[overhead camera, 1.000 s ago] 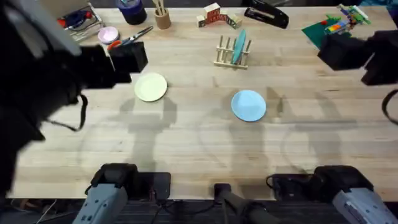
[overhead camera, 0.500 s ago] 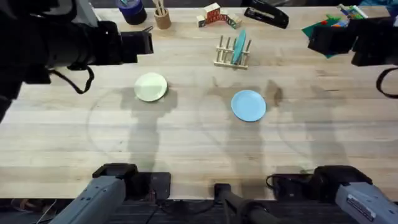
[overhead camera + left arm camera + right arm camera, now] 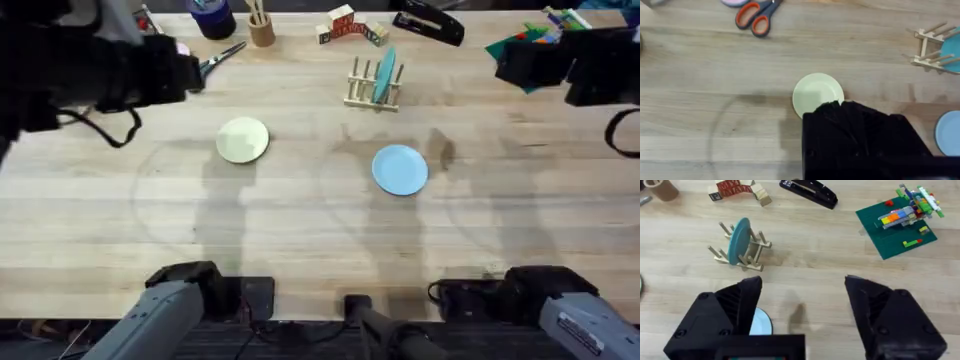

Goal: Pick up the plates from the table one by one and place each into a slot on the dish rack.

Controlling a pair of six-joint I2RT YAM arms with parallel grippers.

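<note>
Cream plate: the cream plate (image 3: 243,139) lies flat on the bench (image 3: 300,240), at about 10 o'clock from the bench's middle, apart from everything else, so its rim is free for a grasp.
Blue plate: the light blue plate (image 3: 400,169) lies flat near the middle, toward 3 o'clock of the cream one.
Dish rack: the dish rack (image 3: 373,88) stands at 12 o'clock of the blue plate; a blue plate in the rack (image 3: 739,241) already stands on edge between its pegs, leaving other slots free.
Left gripper: the left arm hangs high at 9 o'clock; its wrist view looks down on the cream plate (image 3: 818,94), which suggests that plate is next. Its jaws are shut.
Right gripper: the right gripper (image 3: 802,297) hangs at 2 o'clock, jaws spread wide, holding nothing.
</note>
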